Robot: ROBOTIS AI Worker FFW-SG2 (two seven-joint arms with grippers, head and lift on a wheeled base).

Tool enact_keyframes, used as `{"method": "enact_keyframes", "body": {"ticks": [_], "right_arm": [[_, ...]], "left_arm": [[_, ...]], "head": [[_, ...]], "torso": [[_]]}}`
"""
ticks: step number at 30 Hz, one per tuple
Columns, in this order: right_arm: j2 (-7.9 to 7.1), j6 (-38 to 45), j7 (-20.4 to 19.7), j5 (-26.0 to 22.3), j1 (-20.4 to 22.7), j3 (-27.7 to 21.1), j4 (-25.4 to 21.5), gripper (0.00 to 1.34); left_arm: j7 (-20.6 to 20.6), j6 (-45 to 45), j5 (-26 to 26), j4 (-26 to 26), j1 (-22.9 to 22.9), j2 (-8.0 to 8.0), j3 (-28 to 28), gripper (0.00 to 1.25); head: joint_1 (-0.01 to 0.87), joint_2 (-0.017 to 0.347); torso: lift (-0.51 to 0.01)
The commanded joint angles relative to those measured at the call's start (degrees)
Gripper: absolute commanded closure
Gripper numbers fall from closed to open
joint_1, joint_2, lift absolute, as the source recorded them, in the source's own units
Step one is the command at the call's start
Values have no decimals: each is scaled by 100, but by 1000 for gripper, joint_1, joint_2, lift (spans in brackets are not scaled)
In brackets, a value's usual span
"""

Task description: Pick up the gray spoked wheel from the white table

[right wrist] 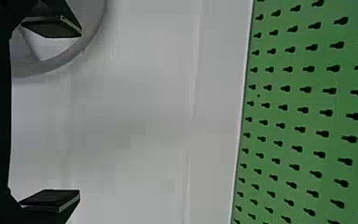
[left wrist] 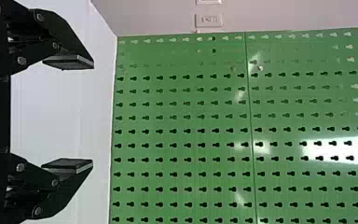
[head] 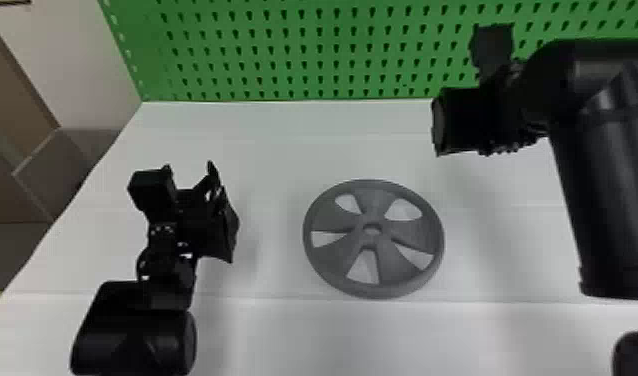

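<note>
From here I see a white table, a green pegboard across the top, and the gray spoked wheel lying flat just right of center. Left gripper at left, right gripper upper right: both have fingers spread.

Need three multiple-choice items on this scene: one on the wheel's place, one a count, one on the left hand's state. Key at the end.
1. The gray wheel is:
A) against the green board
B) on the white table
C) in the right hand

2. Large openings between its spokes:
A) three
B) seven
C) five

3. The left hand is:
A) open and empty
B) shut
C) gripping the rim

Key:
1 B: it lies flat there in the head view.
2 C: five gaps ring the center.
3 A: its fingers stand apart, nothing between them.
</note>
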Motion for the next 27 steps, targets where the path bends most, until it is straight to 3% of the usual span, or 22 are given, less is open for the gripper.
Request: {"method": "enact_keyframes", "body": {"ticks": [1,6,11,16,21,27], "right_arm": [[-217,64,0,-606,-316,40,664,85],[-331,363,0,-448,-668,444,1165,85],[-428,539,-9,-817,-975,602,1806,85],[-463,767,0,-835,-1239,725,2465,85],[-489,802,0,-914,-1362,673,2887,85],[-603,802,0,-1432,-1485,541,3292,85]], "left_arm": [[0,-2,-43,-3,1,0,9,496],[0,-11,-105,-3,1,9,18,498],[0,-2,-140,-3,-8,35,-17,498],[0,7,-167,-3,-69,62,-97,498],[0,51,-193,-3,-113,106,-149,498],[0,86,-219,-3,-157,141,-211,498]], "head": [[779,110],[779,110],[779,110],[779,110],[779,110],[779,110]], "torso": [[-69],[-69],[-69],[-69],[-69],[-69]]}}
